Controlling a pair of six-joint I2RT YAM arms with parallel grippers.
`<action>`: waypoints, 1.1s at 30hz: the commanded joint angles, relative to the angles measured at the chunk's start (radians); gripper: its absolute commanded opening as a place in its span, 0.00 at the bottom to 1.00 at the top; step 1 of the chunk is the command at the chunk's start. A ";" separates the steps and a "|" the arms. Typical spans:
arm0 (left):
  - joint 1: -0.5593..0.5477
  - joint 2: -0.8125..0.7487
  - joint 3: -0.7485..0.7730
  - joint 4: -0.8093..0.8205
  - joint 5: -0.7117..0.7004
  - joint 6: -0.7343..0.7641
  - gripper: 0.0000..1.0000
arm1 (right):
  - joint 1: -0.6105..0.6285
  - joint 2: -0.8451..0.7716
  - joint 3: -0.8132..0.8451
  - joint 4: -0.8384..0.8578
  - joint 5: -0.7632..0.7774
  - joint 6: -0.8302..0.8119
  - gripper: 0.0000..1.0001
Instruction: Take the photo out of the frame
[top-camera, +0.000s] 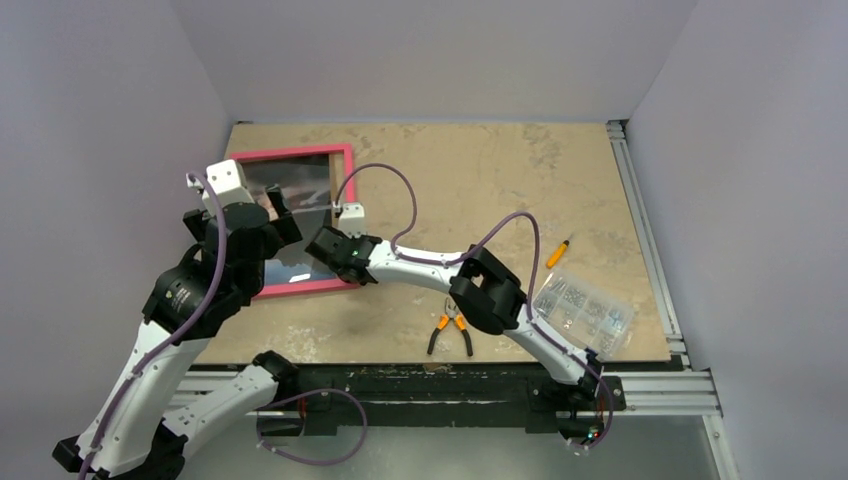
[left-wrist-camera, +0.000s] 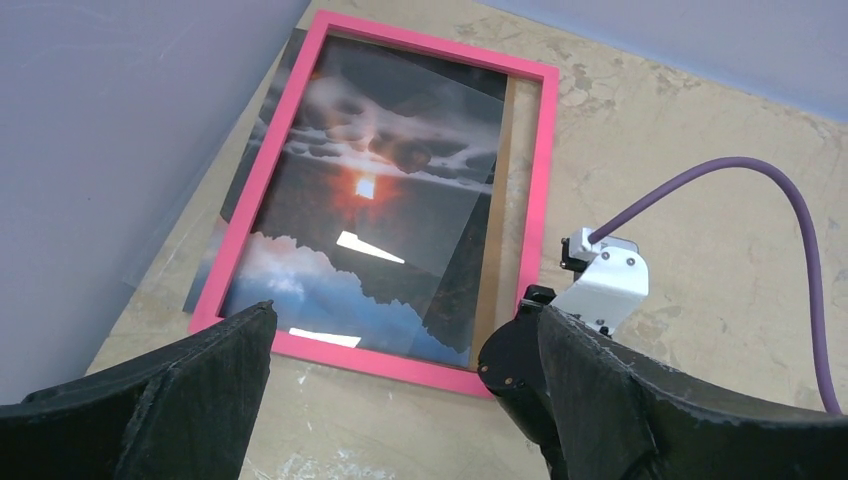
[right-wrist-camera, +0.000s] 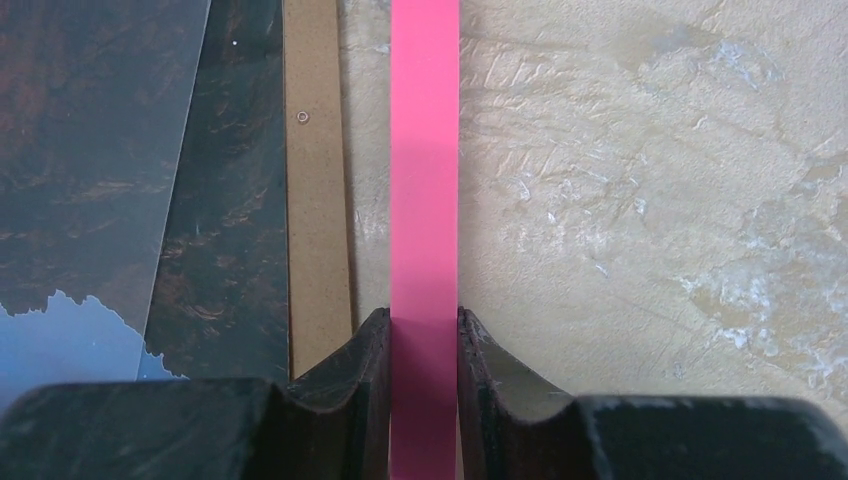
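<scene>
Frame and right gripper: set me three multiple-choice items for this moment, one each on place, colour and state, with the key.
1. Where on the table does the frame lie?
A at the left side; B in the near right corner; C dead centre.
2. What colour is the frame's front border?
A blue; B pink; C black.
3. How is the right gripper?
A wide open, clear of everything; B shut on nothing; C closed on the frame's side border.

Key:
1 A: the top view shows it close to the left wall.
2 B: every view shows a bright pink border.
3 C: the right wrist view shows both fingers pressed against the pink strip.
</scene>
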 joint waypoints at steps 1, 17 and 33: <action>-0.004 -0.012 -0.003 0.009 -0.029 -0.027 1.00 | -0.023 -0.119 -0.013 -0.005 -0.008 0.087 0.00; -0.003 -0.006 -0.011 0.013 -0.018 -0.020 1.00 | -0.197 -0.451 -0.352 0.109 -0.069 -0.059 0.00; 0.006 0.040 -0.014 0.026 0.070 -0.006 0.99 | -0.546 -0.817 -0.990 0.388 -0.242 -0.596 0.00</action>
